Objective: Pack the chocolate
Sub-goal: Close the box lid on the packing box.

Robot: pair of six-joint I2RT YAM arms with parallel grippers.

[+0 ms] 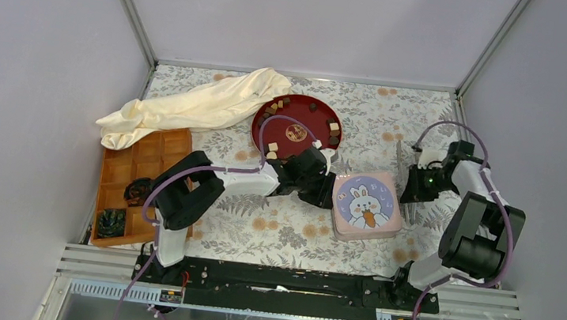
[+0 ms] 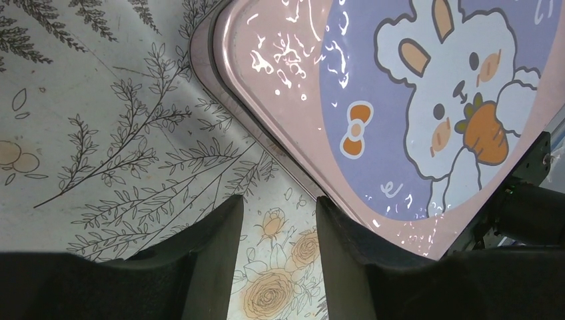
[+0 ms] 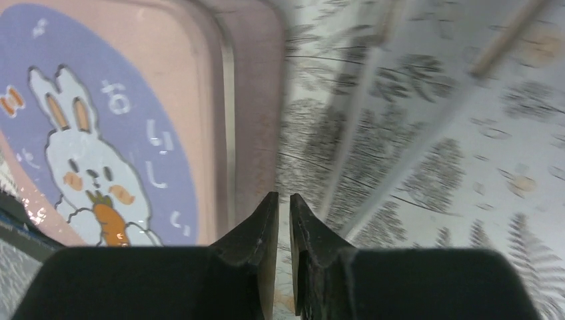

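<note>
The left gripper (image 2: pixel 278 207) stood open and empty, low at the left edge of the pink bunny tin (image 2: pixel 373 87). The right gripper (image 3: pixel 284 203), almost closed on nothing, waited just beside the opposite wall. I judge they flanked the tin to steady it or lift its lid. The chocolate (image 1: pixel 334 126) lay on the red plate (image 1: pixel 260 130) behind the tin, not yet packed.

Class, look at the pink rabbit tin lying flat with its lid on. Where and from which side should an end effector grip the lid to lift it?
Probably the narrow side rim of the lid, at its left edge, approached low from the left. The broad flat top gives nothing to pinch, and the open left end effector faces that edge.
</note>
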